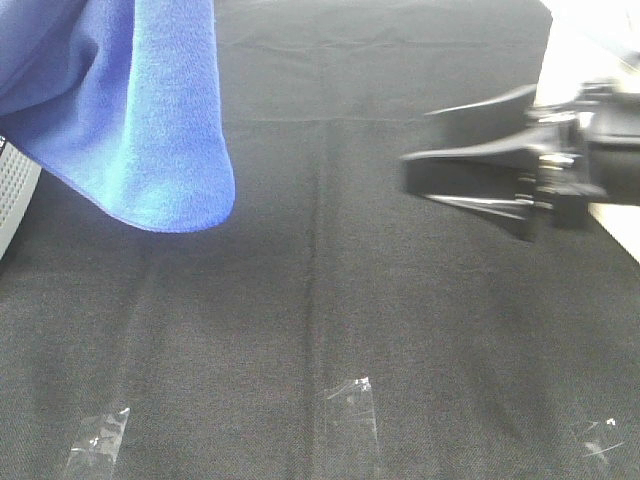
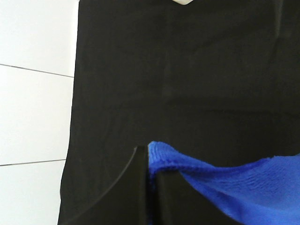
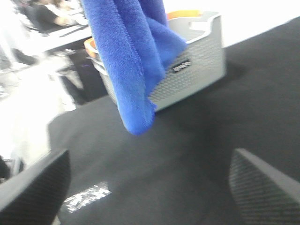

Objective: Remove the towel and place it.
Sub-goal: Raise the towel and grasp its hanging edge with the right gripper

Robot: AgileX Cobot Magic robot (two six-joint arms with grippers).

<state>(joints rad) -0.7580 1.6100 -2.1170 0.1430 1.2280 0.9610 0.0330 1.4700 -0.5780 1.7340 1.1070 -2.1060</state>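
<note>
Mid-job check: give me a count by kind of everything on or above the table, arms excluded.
Blue towel: 1
Grey basket: 1
Clear tape strips: 3
Black table cloth: 1
Total: 6

The left pincer (image 2: 150, 165) is gripping a fold of the towel (image 2: 234, 185), its two dark fingers (image 2: 136, 187) pressing together on the cloth. The right pincer (image 1: 418, 140) is reaching in from the right side, lying roughly level and pointing leftward. It is holding its fingers (image 3: 33, 187) wide apart.
</note>
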